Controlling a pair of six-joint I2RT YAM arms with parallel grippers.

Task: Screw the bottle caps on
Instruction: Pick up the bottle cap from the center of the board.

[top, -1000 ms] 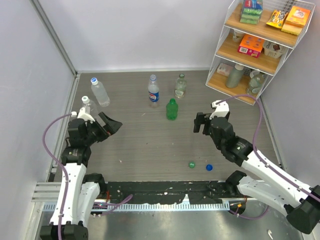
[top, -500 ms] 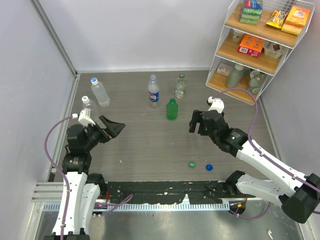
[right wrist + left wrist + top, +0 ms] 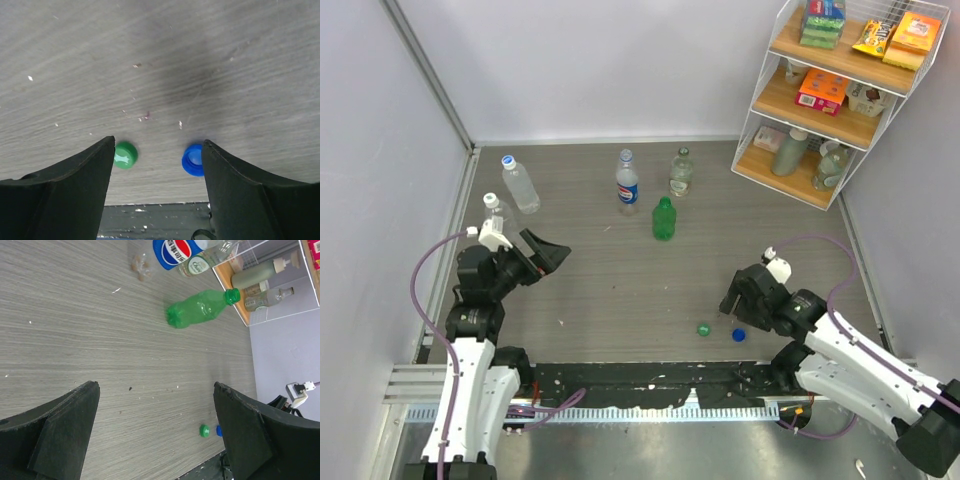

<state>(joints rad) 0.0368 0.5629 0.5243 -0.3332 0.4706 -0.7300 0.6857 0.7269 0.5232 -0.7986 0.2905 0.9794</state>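
Grey wood-grain table stretches wide, and at its near edge the right gripper, jaws spread wide, hovers low with the green cap just inside one finger and the blue cap just inside the other, both well apart from the open left gripper.

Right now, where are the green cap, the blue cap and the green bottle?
green cap (image 3: 125, 155): right wrist view, its top.
blue cap (image 3: 192, 161): right wrist view, its middle.
green bottle (image 3: 664, 224): top external view, its body.
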